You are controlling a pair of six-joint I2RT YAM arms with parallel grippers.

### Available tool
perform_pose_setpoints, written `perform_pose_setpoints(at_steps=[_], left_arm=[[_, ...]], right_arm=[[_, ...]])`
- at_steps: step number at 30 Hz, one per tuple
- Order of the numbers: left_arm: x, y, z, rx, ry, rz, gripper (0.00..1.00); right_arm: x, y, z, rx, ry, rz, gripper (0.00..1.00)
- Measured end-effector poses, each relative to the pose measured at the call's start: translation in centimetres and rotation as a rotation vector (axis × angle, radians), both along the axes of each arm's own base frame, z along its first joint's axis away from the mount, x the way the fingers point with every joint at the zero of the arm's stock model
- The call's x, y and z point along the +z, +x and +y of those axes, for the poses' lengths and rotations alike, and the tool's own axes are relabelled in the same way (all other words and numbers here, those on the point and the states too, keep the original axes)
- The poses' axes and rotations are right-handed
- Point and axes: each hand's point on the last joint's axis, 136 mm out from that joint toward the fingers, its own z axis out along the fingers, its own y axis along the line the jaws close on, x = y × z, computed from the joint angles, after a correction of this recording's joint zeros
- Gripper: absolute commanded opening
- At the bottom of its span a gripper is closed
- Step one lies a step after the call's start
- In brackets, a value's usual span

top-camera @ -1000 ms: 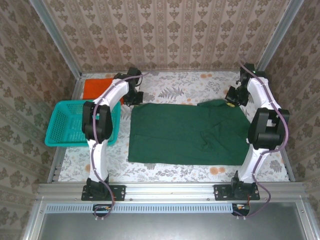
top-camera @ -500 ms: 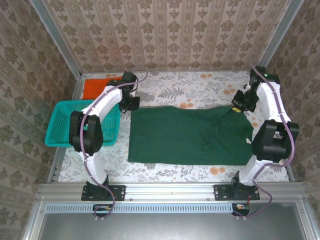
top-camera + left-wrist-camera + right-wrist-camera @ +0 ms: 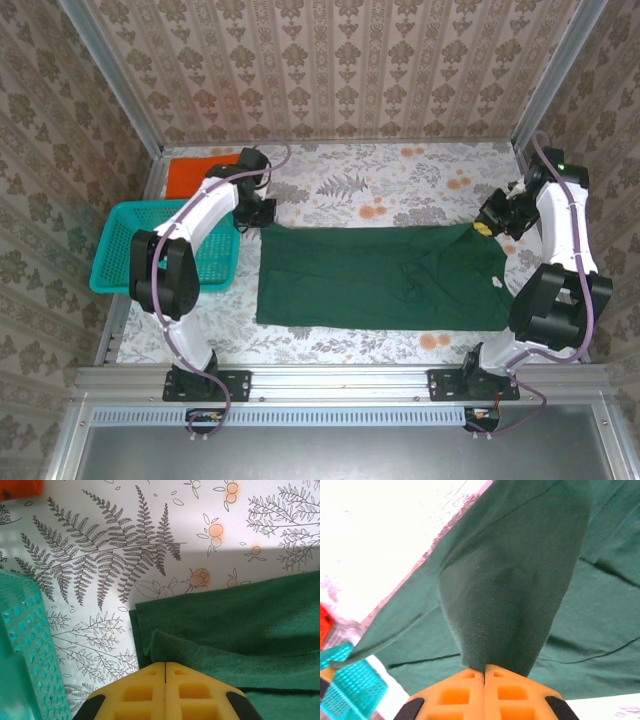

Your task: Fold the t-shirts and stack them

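The dark green t-shirt lies spread mid-table, its long axis running left to right and its body reaching from both jaws toward the arm bases; the teal basket sits to its left; the orange t-shirt lies beyond the basket; the left gripper is shut just above the green shirt's far-left corner; the right gripper pinches the far-right corner; each arm is nearest its own end, so the fold probably comes nearward.
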Motion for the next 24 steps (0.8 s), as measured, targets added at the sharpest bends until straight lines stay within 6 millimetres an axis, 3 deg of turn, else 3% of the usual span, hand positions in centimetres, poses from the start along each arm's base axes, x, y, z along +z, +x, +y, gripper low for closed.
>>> perform_pose_setpoints(at_steps=[5, 11, 12, 14, 15, 16, 17, 19, 20, 24], left_arm=[[0.4, -0.8, 0.4, 0.007, -0.016, -0.011, 0.00], [-1.9, -4.5, 1.5, 0.012, -0.004, 0.073, 0.01], [-2.3, -4.8, 1.7, 0.015, -0.004, 0.088, 0.08], [-3.0, -5.5, 1.9, 0.025, 0.002, 0.111, 0.09], [-3.3, -5.7, 2.0, 0.029, 0.005, 0.120, 0.15], [-3.5, -5.9, 2.2, 0.036, 0.012, 0.127, 0.25], [-3.7, -6.1, 2.4, 0.051, 0.017, 0.136, 0.27], [-4.1, -6.1, 2.6, 0.066, 0.031, 0.147, 0.35], [-4.2, -6.1, 2.6, 0.075, 0.033, 0.151, 0.41], [-3.5, -4.9, 3.0, 0.100, 0.074, 0.140, 0.47]], right_arm=[[-0.9, -1.6, 0.8, -0.010, 0.036, 0.020, 0.00], [-3.1, -5.7, -0.8, -0.086, -0.006, 0.110, 0.00], [-3.3, -6.1, -1.1, -0.100, -0.012, 0.121, 0.00], [-3.7, -6.7, -1.8, -0.120, -0.029, 0.143, 0.00], [-4.0, -6.9, -2.0, -0.124, -0.041, 0.154, 0.02], [-4.2, -7.2, -2.3, -0.126, -0.055, 0.168, 0.06], [-4.5, -7.4, -2.5, -0.129, -0.069, 0.181, 0.13], [-5.1, -8.0, -3.1, -0.133, -0.103, 0.215, 0.37], [-5.4, -8.3, -3.3, -0.131, -0.115, 0.229, 0.43], [-6.7, -9.7, -4.3, -0.147, -0.166, 0.298, 0.55]])
